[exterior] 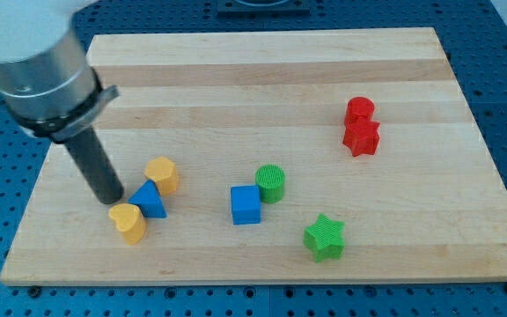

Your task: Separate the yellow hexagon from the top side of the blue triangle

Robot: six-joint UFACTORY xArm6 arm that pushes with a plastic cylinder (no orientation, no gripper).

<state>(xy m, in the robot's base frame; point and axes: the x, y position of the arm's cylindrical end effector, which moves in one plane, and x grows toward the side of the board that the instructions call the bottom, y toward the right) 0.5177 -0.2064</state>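
Observation:
The yellow hexagon (163,174) sits on the wooden board at the lower left, touching the upper right side of the blue triangle (150,200). A yellow heart-shaped block (128,222) touches the triangle's lower left. My tip (113,199) is down on the board just left of the blue triangle, above the yellow heart and to the lower left of the hexagon. The dark rod rises from it toward the view's upper left.
A blue cube (246,204) and a green cylinder (270,183) sit together at the centre. A green star (325,237) lies at the lower right. A red cylinder (358,112) and a red star (362,136) touch at the right.

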